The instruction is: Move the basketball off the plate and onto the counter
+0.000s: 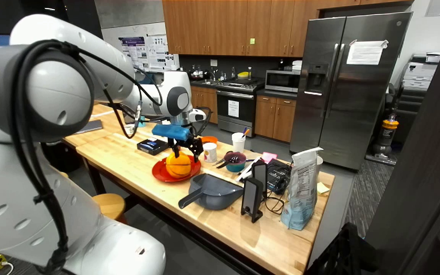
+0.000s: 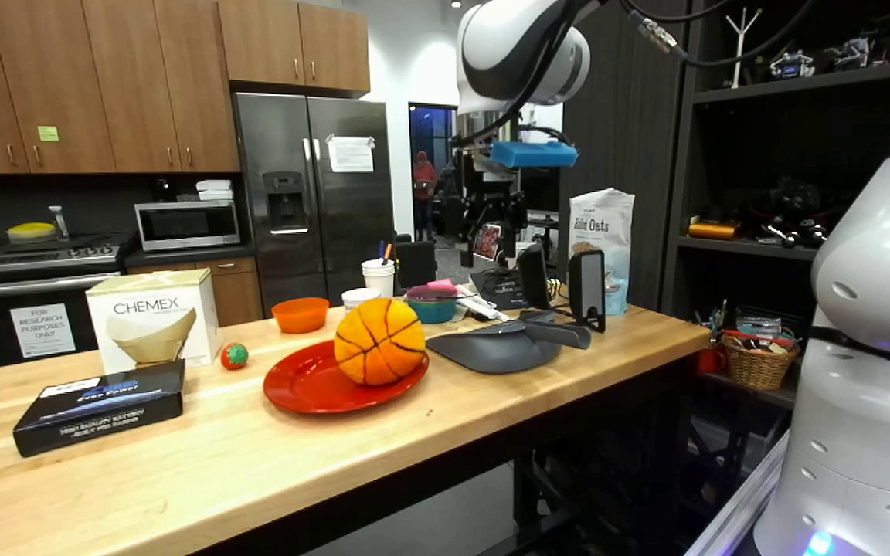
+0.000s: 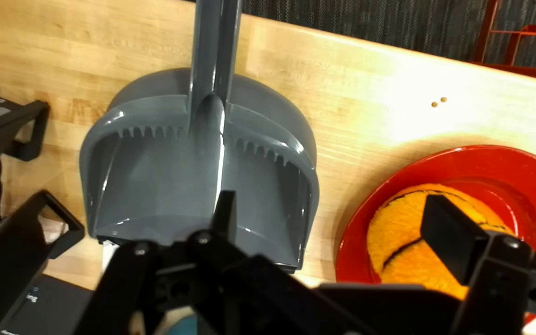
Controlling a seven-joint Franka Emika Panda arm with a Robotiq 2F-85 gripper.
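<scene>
Franka arm: arched high over the butcher-block counter, and look at that wrist, aimed straight down, a blue block attached close by.
Gripper: hanging in mid-air, tips down, apart from the toy basketball; the wrist view shows the fingers spread wide, nothing in their hold, one cutting across the sight of the grey dustpan, the other covering part of the ball.
Red plate: flat on the counter and bearing the ball, its broad shiny rim plain in both exterior views.
Dustpan: lying just beside the plate, a strip of counter between the two, handle toward the counter's edge.
White cups: stacked, with pens poking out of the top one.
Purple bowl: sitting in or on the teal bowl, and which of those it is, nobody can call from here.
Orange bowl: between the CHEMEX box and the white cups in an exterior view.
Oats bag: standing upright near the black speakers.
Wicker basket: beyond the counter, crammed with small things too jumbled to name.
Basketball: there it sits, right on the red plate and touching it, off-centre toward the dustpan's side; a fuzzy skin, orange running to yellow, with black seam lines curving across it.
</scene>
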